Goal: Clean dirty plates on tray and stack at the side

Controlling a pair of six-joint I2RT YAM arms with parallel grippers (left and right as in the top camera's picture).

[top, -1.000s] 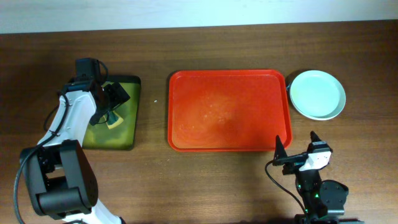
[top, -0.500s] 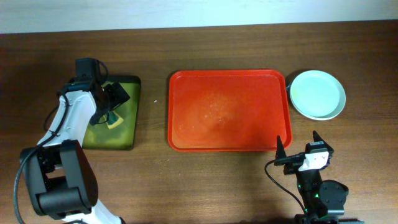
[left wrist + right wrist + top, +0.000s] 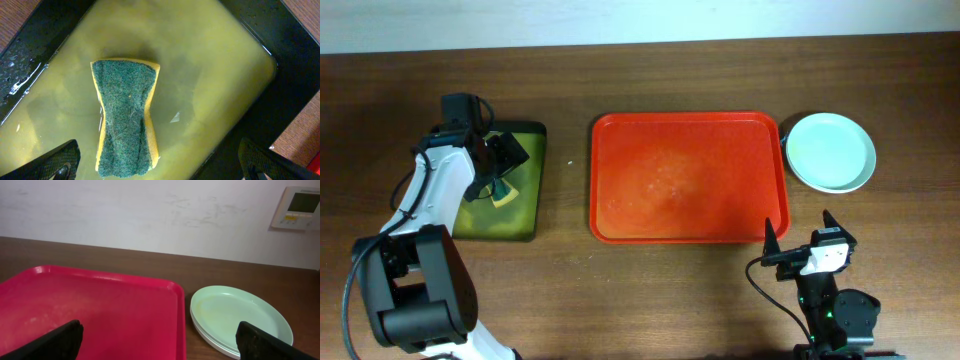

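Note:
The red tray (image 3: 689, 176) lies mid-table with nothing on it; it also fills the left of the right wrist view (image 3: 90, 310). The plates (image 3: 831, 151) sit stacked on the table just right of the tray, a pale mint one on top, also in the right wrist view (image 3: 240, 319). My left gripper (image 3: 498, 170) is open over the dark tray, its fingertips either side of a green and yellow sponge (image 3: 127, 117) lying in yellow-green liquid. My right gripper (image 3: 798, 240) is open and empty near the table's front edge, facing the red tray's right corner and the plates.
The small dark tray (image 3: 525, 215) with yellow-green liquid sits at the left (image 3: 240, 65). A wall with a white control panel (image 3: 300, 207) stands behind the table.
My right gripper has not moved since one second ago. The left arm, tray and plates have not moved.

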